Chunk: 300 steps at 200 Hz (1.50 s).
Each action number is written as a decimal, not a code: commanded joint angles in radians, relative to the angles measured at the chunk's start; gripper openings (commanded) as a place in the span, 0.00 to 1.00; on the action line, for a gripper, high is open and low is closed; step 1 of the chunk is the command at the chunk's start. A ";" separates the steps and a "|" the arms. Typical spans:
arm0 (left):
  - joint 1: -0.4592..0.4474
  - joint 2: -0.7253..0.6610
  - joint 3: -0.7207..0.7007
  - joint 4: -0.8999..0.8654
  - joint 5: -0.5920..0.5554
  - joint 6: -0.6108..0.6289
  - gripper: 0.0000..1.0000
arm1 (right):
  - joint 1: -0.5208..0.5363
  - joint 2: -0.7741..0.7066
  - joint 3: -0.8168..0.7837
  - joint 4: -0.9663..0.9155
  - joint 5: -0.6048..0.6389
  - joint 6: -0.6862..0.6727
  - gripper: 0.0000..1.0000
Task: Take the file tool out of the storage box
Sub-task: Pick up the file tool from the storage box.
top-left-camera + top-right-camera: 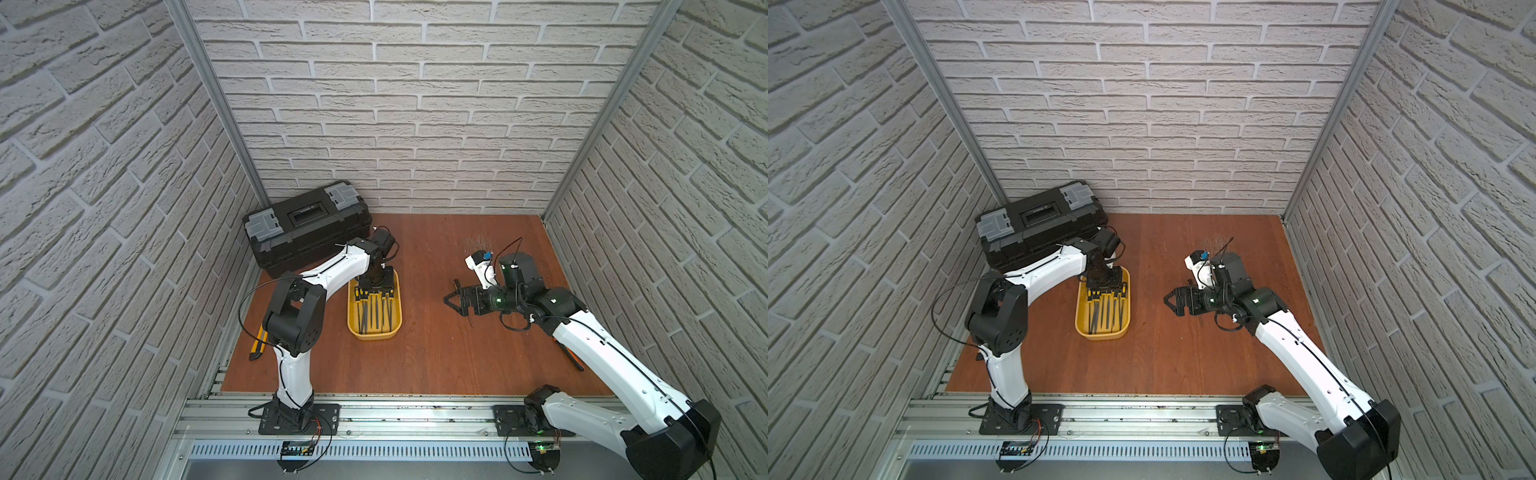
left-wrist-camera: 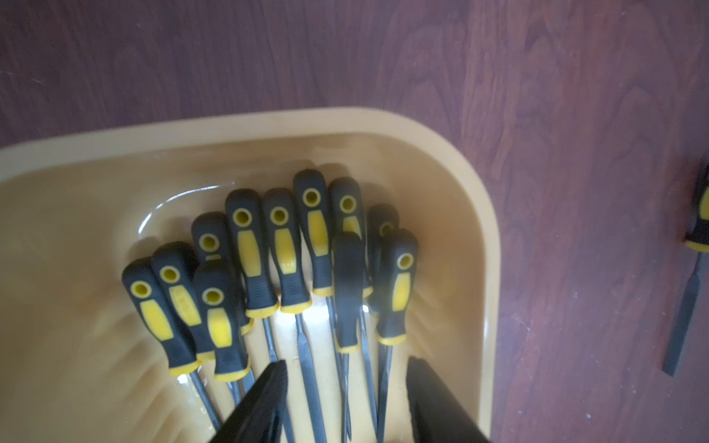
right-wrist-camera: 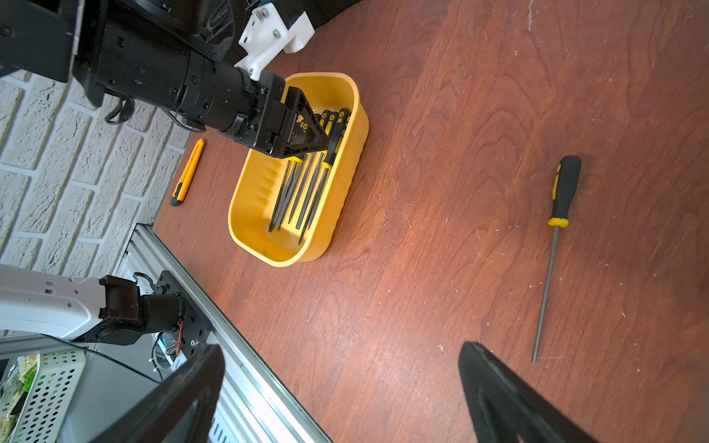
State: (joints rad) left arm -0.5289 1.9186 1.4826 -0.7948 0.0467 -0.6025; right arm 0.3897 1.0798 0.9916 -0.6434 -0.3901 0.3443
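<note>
The yellow storage box (image 1: 374, 336) (image 1: 1100, 336) stands left of centre on the wooden table. Several file tools (image 2: 284, 249) (image 3: 307, 184) with black and yellow handles lie in it. My left gripper (image 2: 345, 368) (image 3: 326, 142) reaches down into the box's far end. Its jaws stand apart over the steel shafts, several of which lie between them, and none is visibly pinched. My right gripper (image 1: 451, 297) (image 3: 341, 364) hangs wide open and holds nothing, over bare table to the right of the box. One file (image 3: 560, 191) lies loose on the table near it.
A black toolbox (image 1: 307, 226) with grey latches stands at the back left, just behind the storage box (image 3: 345, 199). A yellow utility knife (image 1: 257, 343) lies by the left wall. Another dark tool (image 1: 573, 359) shows under my right arm. An aluminium rail (image 1: 415, 411) bounds the front.
</note>
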 commanded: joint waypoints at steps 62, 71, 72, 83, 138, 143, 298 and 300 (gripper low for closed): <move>-0.005 0.093 0.078 0.027 -0.061 0.049 0.44 | -0.003 -0.038 -0.009 0.010 0.011 0.003 1.00; -0.005 0.101 0.085 0.025 -0.061 0.051 0.42 | -0.004 -0.038 -0.010 0.010 0.013 0.001 1.00; -0.005 0.101 0.086 0.025 -0.062 0.051 0.42 | -0.004 -0.038 -0.010 0.010 0.013 0.002 1.00; -0.005 0.108 0.090 0.026 -0.061 0.053 0.40 | -0.002 -0.038 -0.010 0.011 0.015 0.002 1.00; -0.006 0.137 0.103 0.022 -0.065 0.063 0.37 | -0.002 -0.037 0.001 0.011 0.019 0.001 1.00; -0.006 0.139 0.103 0.023 -0.064 0.063 0.37 | -0.003 -0.036 0.002 0.011 0.019 0.001 1.00; -0.013 0.179 0.088 0.045 -0.057 0.067 0.23 | -0.002 -0.055 -0.020 -0.001 0.036 0.002 1.00; -0.012 0.178 0.088 0.045 -0.057 0.066 0.23 | -0.003 -0.055 -0.020 -0.001 0.036 0.002 1.00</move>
State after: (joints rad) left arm -0.5335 2.0747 1.5646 -0.7647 -0.0074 -0.5465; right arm 0.3897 1.0447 0.9878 -0.6483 -0.3595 0.3511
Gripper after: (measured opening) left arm 0.238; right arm 0.999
